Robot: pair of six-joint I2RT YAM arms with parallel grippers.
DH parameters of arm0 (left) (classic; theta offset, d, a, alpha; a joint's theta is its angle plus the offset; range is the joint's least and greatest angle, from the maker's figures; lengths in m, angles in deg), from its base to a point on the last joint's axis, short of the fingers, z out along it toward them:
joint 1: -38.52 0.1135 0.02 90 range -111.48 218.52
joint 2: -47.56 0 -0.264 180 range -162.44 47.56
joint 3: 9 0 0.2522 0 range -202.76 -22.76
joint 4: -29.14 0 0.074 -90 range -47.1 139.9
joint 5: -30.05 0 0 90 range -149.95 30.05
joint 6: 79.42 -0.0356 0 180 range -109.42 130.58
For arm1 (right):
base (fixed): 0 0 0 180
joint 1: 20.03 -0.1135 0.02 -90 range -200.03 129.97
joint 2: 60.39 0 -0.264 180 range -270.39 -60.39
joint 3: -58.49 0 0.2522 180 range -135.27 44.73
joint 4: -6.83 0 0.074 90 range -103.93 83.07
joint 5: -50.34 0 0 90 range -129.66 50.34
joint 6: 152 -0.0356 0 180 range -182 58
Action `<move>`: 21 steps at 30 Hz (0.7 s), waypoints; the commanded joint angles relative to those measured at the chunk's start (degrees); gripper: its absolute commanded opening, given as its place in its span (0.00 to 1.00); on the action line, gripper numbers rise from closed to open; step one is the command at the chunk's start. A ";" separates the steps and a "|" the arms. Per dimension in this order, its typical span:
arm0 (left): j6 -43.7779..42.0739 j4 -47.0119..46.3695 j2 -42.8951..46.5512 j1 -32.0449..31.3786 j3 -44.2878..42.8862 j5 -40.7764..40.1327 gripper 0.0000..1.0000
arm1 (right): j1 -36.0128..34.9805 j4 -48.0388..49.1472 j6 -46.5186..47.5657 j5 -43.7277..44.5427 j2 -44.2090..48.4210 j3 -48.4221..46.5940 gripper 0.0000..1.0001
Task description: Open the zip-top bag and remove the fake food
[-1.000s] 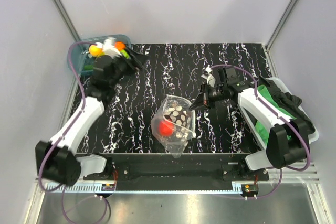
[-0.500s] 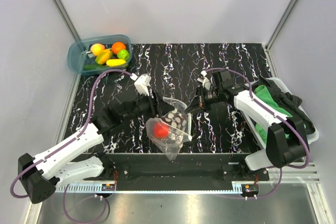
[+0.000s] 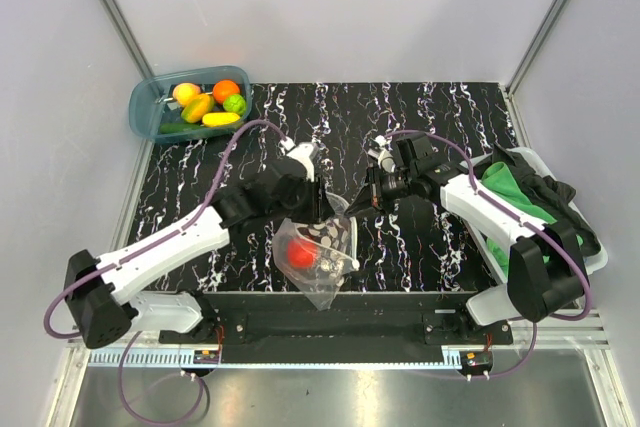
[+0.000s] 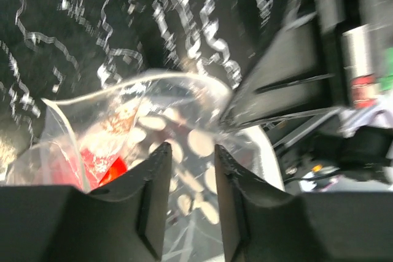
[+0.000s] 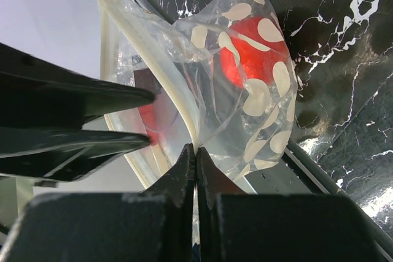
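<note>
Bag: the zip-top bag (image 3: 338,239) sits close to the worktop's (image 3: 430,127) near edge, about midway along it, with its open mouth toward the far edge and its dotted patch on top.
Red piece: one red piece (image 3: 300,253) of fake food sits low inside, toward the bag's near-left side; I see no other piece in there.
Left gripper: the left gripper (image 4: 191,148) is at the mouth, jaws apart with nothing clamped between them, closing on the film at the rim.
Right gripper: the right gripper (image 5: 195,151) is clenched on the right-hand rim of the mouth, pinching the zip strip and holding it up.
Step in hand: probably taking hold of the rim while the other side holds the mouth open.
Reach: enter through the middle of the opening so neither finger snags the film; the plastic looks thin and should bunch if pushed.
Grip: straddle the piece fully before squeezing. It looks round and glossy, so a tip-only pinch may squirt it deeper. Catch no film with it.
Hold: the rim pinch must be firm, or the whole bag may lift with the piece.
Cloth: a green cloth (image 3: 505,192) lies at the right edge, well apart.
Tub: a blue tub (image 3: 137,112) at the far left corner holds the loose pieces (image 3: 200,107); it is the likely place for the red one.
</note>
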 commanded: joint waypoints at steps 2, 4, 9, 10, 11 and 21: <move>-3.03 5.40 -4.08 -2.43 -4.72 -3.92 0.32 | -0.63 2.54 -1.26 0.97 2.54 -0.73 0.00; -3.47 6.28 -5.14 -2.96 -4.90 -4.10 0.32 | -0.72 2.46 -1.44 1.23 3.06 -0.82 0.00; -6.28 10.40 -10.58 -2.96 -6.13 -4.45 0.32 | -1.69 2.46 -1.35 2.20 3.51 -1.87 0.00; -6.63 11.12 -11.38 -3.05 -6.48 -4.63 0.32 | -1.77 2.46 -1.35 2.38 3.59 -1.96 0.00; -7.33 11.82 -11.82 -3.05 -6.31 -4.63 0.31 | -1.78 2.46 -1.44 2.47 3.59 -1.87 0.00; -9.01 12.35 -13.84 -3.84 -0.86 -10.34 0.50 | -2.04 3.34 -1.35 2.38 2.72 -0.82 0.00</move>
